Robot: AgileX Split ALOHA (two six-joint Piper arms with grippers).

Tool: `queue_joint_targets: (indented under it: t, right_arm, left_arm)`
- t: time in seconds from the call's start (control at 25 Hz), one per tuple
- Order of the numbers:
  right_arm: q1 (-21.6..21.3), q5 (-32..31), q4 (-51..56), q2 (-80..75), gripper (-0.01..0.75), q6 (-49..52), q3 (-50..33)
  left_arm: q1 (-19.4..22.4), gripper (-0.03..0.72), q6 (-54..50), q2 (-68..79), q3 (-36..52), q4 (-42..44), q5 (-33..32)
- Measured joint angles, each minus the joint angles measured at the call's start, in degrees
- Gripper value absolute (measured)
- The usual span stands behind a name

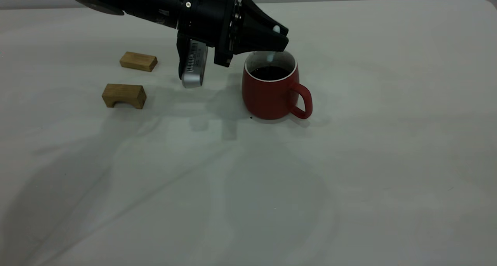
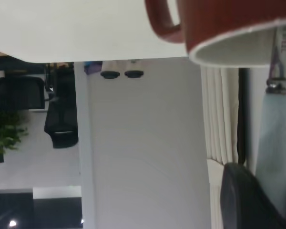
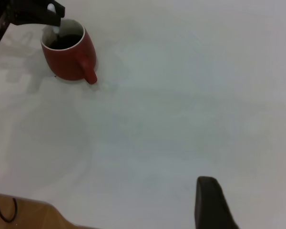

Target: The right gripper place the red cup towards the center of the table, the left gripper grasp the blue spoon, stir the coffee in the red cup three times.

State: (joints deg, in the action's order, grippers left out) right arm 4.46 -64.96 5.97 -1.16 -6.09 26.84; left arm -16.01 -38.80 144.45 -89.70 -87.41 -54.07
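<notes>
The red cup (image 1: 270, 95) stands upright near the middle of the table (image 1: 388, 149), handle toward the right, with dark coffee (image 1: 270, 72) inside. My left gripper (image 1: 281, 37) hovers over the cup's far rim, shut on the blue spoon (image 1: 271, 57), whose lower end reaches down inside the cup. In the left wrist view the pale blue handle of the spoon (image 2: 274, 143) runs from the left gripper (image 2: 271, 195) to the cup (image 2: 219, 24). My right gripper (image 3: 248, 205) is open over bare table, far from the cup (image 3: 69, 59).
Two tan wooden blocks lie left of the cup: a flat one (image 1: 138, 61) and an arched one (image 1: 124, 95). The left arm's grey wrist camera (image 1: 193, 64) hangs low between blocks and cup. Bare tabletop stretches in front and to the right.
</notes>
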Motion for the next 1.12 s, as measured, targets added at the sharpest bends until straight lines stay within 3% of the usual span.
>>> queue_joint_targets:
  t: [0.08, 0.36, 0.6, 0.96, 1.12]
  right_arm:
    - [0.00, 0.00, 0.00, 0.00, 0.440, 0.00, 0.00]
    - [0.00, 0.00, 0.00, 0.00, 0.440, 0.00, 0.00]
    - [0.00, 0.00, 0.00, 0.00, 0.440, 0.00, 0.00]
    - [0.00, 0.00, 0.00, 0.00, 0.440, 0.00, 0.00]
    - [0.00, 0.00, 0.00, 0.00, 0.440, 0.00, 0.00]
  left_arm:
    - [0.00, 0.197, 1.61, 0.00, 0.00, 0.28, 0.21]
    - [0.00, 0.391, 4.68, 0.00, -4.10, 5.16, -0.98]
    - [0.00, 0.411, 2.85, 0.00, -11.46, 13.94, -8.35]
    - [0.00, 0.411, -4.64, -10.07, -22.52, 46.33, -12.85]
    - [0.12, 0.411, 4.99, -19.33, -22.82, 56.89, -12.85]
